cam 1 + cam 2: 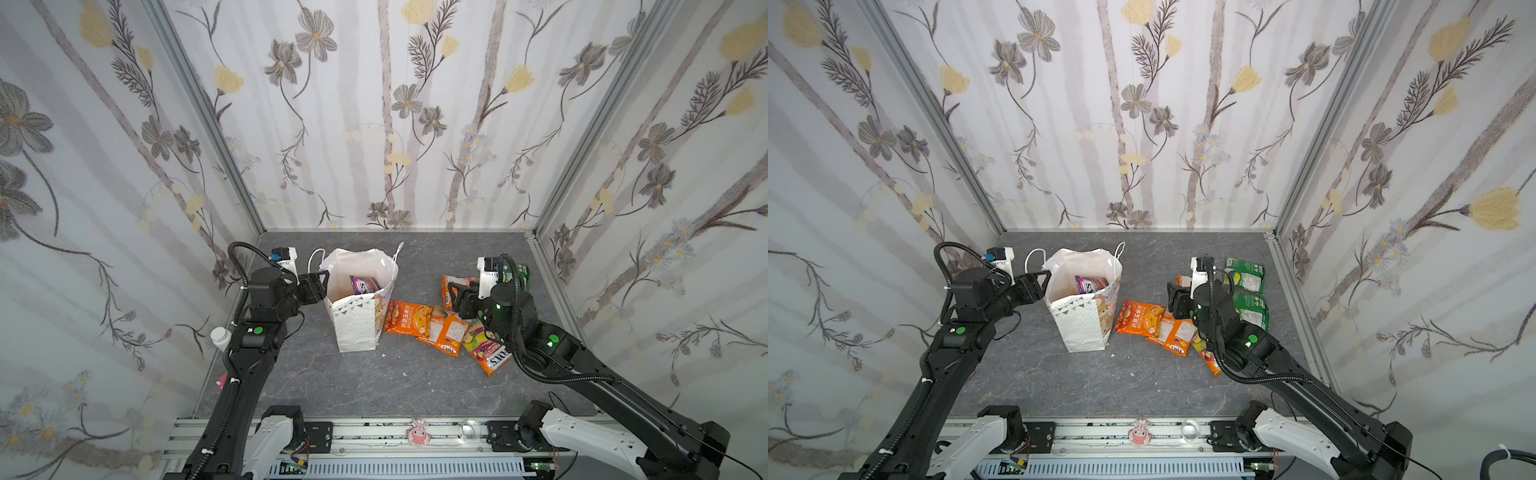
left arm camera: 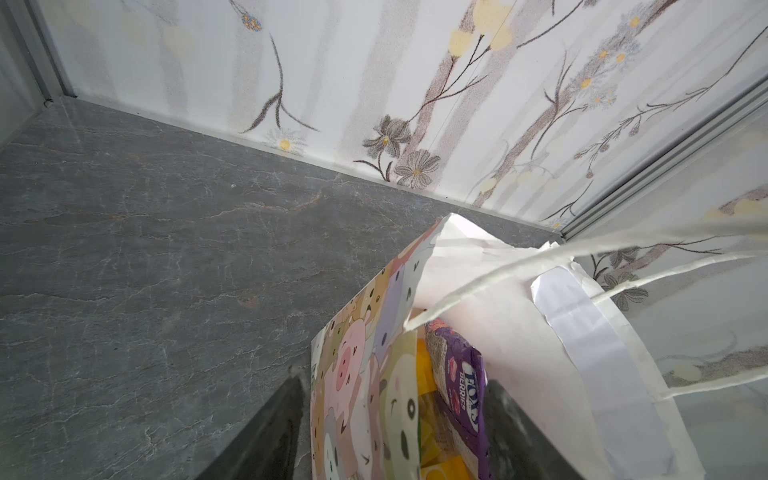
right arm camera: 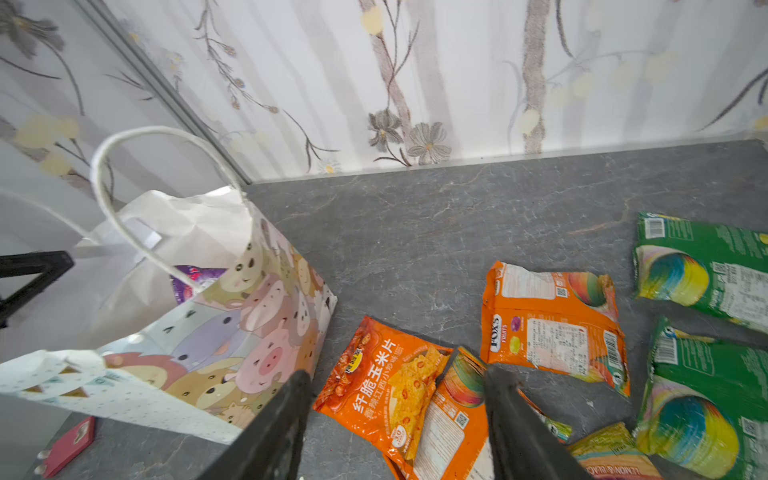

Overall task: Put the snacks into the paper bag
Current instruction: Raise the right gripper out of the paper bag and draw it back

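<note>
Counter (image 1: 415,374): a smooth grey stone-look top. Nothing on it would stop a light bag from sliding if it gets nudged.
Paper bag (image 1: 357,328): it stands upright left of the middle with its mouth open. It is tall, thin-walled and crumpled at the rim, so I judge that a knock from an arm, or a packet landing on the edge, could tip it or fold the mouth shut.
Left gripper (image 2: 395,380): its jaws are spread and straddle the bag's side wall at the rim, one finger inside and one outside, pinching nothing. It only props the wall, so a sideways tug could drag the bag or tear the paper.
Right gripper (image 3: 399,372): its jaws are spread and empty, and it hangs over the orange packets just right of the bag.
Loose snacks (image 1: 1173,332): they lie flat on the counter right of the bag. The corn-chip packet (image 3: 386,382) overlaps its orange neighbour, with the green packets (image 3: 706,270) further out. They are glossy and flat, so a grab could slip off or lift two at once.
Purple packet (image 1: 363,284): it is already in the bag, standing on end. The next packet could catch on it and hang over the rim.
Cord handle (image 3: 162,129): it arches over the mouth on the side the right gripper comes from, so a finger or a packet corner could snag it and pull the bag over.
</note>
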Robot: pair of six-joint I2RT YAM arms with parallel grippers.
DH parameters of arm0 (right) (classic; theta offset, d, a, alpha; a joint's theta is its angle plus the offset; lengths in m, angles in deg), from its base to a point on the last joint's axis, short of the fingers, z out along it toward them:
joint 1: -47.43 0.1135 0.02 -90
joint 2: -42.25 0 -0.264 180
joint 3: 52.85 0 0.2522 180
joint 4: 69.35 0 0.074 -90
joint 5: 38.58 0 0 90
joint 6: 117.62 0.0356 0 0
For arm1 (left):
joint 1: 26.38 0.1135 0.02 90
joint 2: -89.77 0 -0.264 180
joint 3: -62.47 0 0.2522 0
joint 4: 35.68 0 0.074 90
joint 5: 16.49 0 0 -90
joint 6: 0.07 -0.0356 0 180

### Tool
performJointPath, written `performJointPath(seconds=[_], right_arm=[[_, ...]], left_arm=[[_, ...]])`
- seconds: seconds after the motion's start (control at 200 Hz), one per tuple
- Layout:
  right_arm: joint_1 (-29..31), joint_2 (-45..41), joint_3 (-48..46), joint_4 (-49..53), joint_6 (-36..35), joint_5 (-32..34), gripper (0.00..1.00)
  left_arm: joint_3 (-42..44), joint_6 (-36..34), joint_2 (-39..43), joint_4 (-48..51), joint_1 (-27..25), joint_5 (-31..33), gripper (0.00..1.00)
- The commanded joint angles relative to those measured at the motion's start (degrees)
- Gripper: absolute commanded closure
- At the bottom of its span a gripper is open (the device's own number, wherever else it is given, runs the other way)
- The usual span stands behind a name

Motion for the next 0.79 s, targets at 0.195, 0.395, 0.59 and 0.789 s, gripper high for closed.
performJointPath(seconds=[0.195, 0.395, 0.59, 0.789], right_arm=[[-4.5, 0.7, -12.2, 3.1, 7.9, -9.0, 0.36], [-4.6, -3.3, -23.2, 0.3, 14.4, -12.7, 0.38], [-4.7, -9.2, -29.0, -2.4, 17.1, -13.4, 0.36], [-4.8, -6.8, -31.7, -7.1, 17.1, -16.8, 0.35]], left_arm=[[-0.5, -0.5, -0.1, -0.5, 0.1, 0.8, 0.32], [-0.5, -0.3, -0.4, -0.9, 0.1, 0.3, 0.32], [-0.7, -0.3, -0.8, -0.9, 0.1, 0.0, 0.32], [-0.7, -0.2, -0.8, -0.8, 0.2, 0.0, 0.32]])
